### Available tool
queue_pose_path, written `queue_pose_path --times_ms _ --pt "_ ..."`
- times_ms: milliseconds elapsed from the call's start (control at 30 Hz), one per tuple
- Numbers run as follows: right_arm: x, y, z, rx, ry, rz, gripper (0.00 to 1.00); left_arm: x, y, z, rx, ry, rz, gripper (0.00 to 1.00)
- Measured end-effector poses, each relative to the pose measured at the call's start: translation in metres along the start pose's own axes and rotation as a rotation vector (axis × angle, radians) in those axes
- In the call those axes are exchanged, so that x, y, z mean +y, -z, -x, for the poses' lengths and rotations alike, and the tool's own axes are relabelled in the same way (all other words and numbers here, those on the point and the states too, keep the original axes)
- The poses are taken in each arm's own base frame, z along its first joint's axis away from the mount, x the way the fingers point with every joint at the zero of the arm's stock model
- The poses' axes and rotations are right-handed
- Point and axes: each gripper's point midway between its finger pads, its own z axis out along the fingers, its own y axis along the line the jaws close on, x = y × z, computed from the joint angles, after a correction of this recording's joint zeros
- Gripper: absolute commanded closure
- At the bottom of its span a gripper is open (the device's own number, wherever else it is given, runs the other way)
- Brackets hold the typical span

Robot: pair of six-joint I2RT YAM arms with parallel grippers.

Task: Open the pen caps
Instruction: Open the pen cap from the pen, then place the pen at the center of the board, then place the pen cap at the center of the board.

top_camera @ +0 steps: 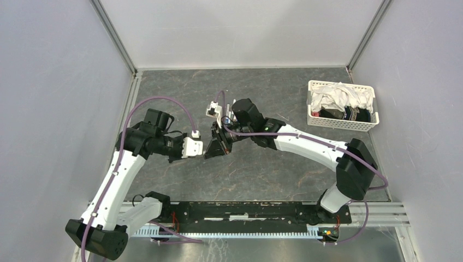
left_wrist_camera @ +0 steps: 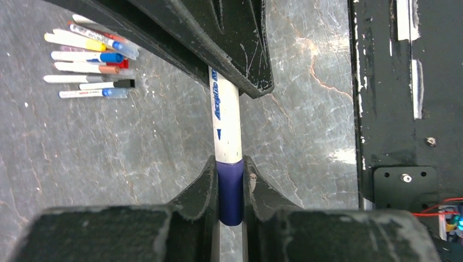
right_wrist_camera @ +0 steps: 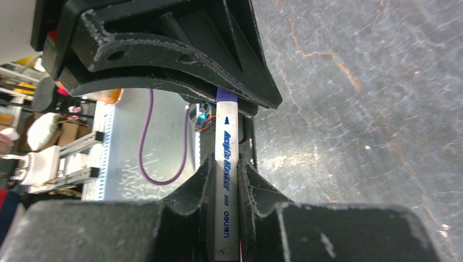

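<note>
One pen is held up off the table between both claws, so each end has its own grip and the two can be pulled apart. The left claw is clamped on the purple cap, with a finger pressed against each side of it. The right claw is clamped on the white barrel, printed side showing. The cap looks fully seated, with no gap at the join, so I'd say the pull hasn't started. The grips sit close together along the pen, which should keep it from bending. The left arm rises from its base at the near left, elbow bent, wrist turned right. The right arm sweeps in from the near right across the table, wrist tipped down and left. The claws meet nearly tip to tip, left of centre. The other pens lie in a loose bunch on the table, well apart from the held one, most with coloured ends on. A basket of cloth sits far right, not involved.
</note>
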Motion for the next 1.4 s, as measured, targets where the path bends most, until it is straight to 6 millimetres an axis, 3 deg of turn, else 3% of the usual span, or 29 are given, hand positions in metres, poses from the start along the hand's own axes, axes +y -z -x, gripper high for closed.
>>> queue_pose_path --times_ms 267,300,400,500,567,667,833,1000,1167,1333,1400 --pt "-0.019 0.027 -0.012 -0.083 0.146 -0.12 1.0 0.018 -0.023 0.011 -0.075 -0.094 -0.02 0.98" --pt "-0.021 0.032 -0.019 -0.067 0.144 -0.134 1.0 0.02 -0.023 0.0 -0.016 -0.091 -0.015 0.98" --pt "-0.044 0.067 -0.077 0.041 0.021 -0.235 1.0 0.029 -0.009 -0.044 0.173 -0.041 0.039 0.98" --pt "-0.059 0.082 -0.119 0.138 -0.078 -0.302 1.0 0.03 -0.007 -0.066 0.279 -0.032 0.04 0.98" --pt "-0.062 0.087 -0.135 0.185 -0.109 -0.331 1.0 0.03 -0.008 -0.077 0.318 -0.024 0.035 0.98" --pt "-0.07 0.097 -0.138 0.184 -0.111 -0.405 1.0 0.035 -0.015 -0.084 0.331 -0.004 0.042 0.98" --pt "-0.111 0.139 -0.135 0.079 -0.141 -0.696 1.0 0.047 -0.037 -0.09 0.292 0.167 0.077 0.97" --pt "-0.149 0.194 -0.172 -0.007 -0.247 -1.016 1.0 0.059 -0.074 -0.116 0.303 0.382 0.092 0.95" --pt "-0.169 0.235 -0.207 -0.053 -0.339 -1.249 1.0 0.058 -0.099 -0.145 0.347 0.538 0.134 0.9" --pt "-0.18 0.261 -0.22 -0.098 -0.39 -1.381 1.0 0.066 -0.108 -0.162 0.375 0.587 0.204 0.84" --pt "-0.184 0.269 -0.222 -0.113 -0.404 -1.416 0.97 0.067 -0.111 -0.169 0.386 0.593 0.225 0.77"
